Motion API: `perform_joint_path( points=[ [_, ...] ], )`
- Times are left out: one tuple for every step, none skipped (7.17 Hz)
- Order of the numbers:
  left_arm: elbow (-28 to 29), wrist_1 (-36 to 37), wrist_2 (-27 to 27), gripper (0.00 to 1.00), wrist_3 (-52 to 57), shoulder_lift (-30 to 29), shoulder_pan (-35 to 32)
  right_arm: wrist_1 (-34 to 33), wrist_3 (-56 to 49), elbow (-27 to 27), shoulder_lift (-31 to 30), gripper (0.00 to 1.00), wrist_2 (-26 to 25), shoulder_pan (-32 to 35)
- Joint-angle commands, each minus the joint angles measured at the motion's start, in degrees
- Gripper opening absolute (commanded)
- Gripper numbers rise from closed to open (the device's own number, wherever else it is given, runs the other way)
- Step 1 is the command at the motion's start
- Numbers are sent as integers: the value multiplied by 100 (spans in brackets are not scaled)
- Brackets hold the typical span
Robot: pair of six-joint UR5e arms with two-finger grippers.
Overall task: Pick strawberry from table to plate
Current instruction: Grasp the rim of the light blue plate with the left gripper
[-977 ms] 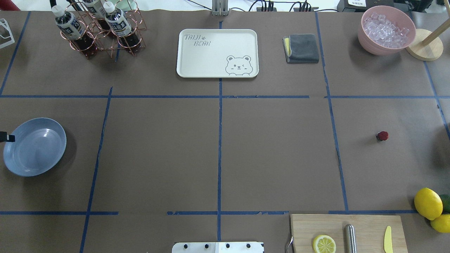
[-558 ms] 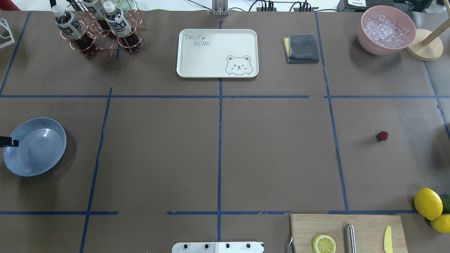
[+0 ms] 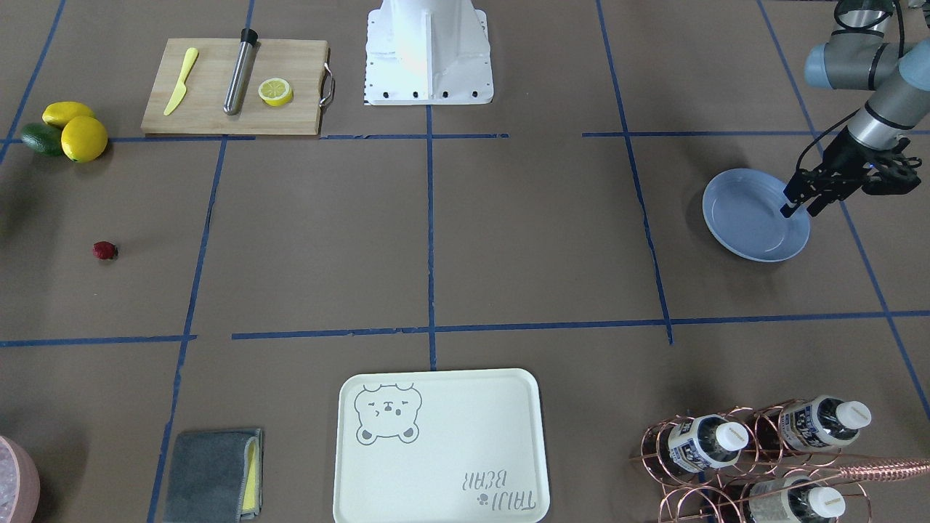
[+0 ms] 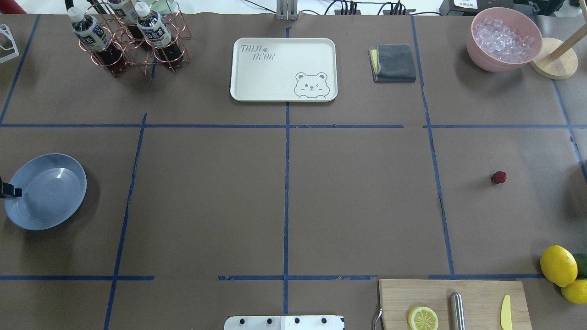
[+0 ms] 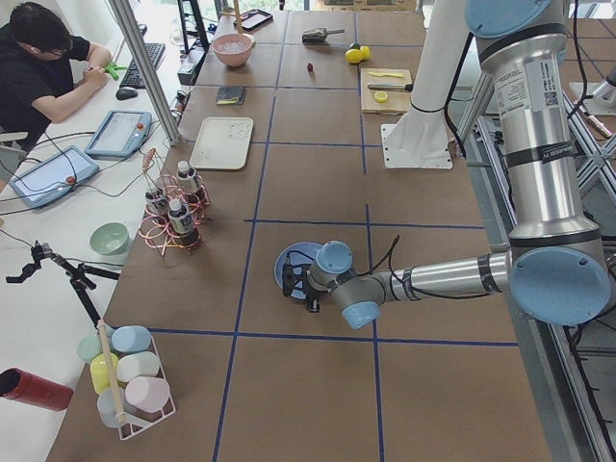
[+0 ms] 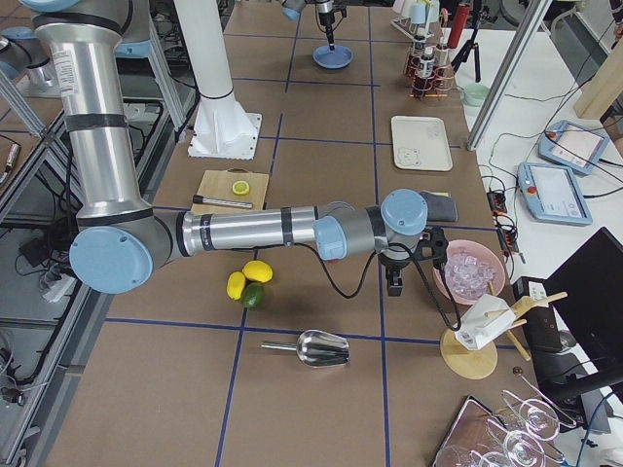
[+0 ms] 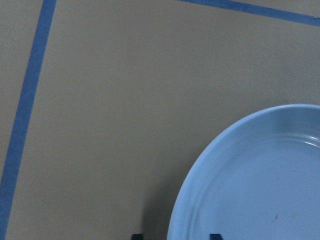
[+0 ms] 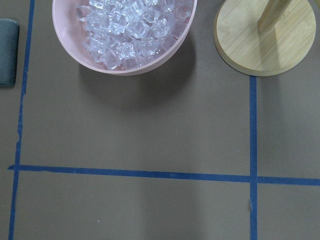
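Left hand (image 3: pixel 799 210) closing, still empty, on plate (image 3: pixel 745 221) rim; strawberry (image 4: pixel 499 177) (tiny, probably light, soft) needs gentle pinch across its middle

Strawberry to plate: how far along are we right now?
Done: nothing; the small dark-red strawberry lies on the brown-paper table, far from the round light blue plate. In hand: nothing; the left gripper is closing on the plate's rim, and the right gripper cannot be judged. Remaining: grasp, carry and place the berry.
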Motion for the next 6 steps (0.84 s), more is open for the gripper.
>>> perform_joint_path(
  points=[
    [-25, -11, -9, 0, 8, 18, -7, 0, 14, 8, 0, 100, 19, 0],
    [-112, -11, -61, 0, 25, 27, -68, 0, 14, 8, 0, 100, 19, 0],
    [-418, 85, -261, 0, 25, 71, -86, 0, 14, 8, 0, 100, 19, -26],
    [-621, 103, -794, 0, 25, 115, -226, 9, 14, 8, 0, 100, 10, -44],
    [-762, 425, -1574, 0, 25, 37, -1019, 52, 14, 8, 9, 100, 10, -53],
    [-1329, 1029, -1843, 0, 8, -112, -1270, 70, 109, 16, 26, 100, 10, -166]
  ],
)
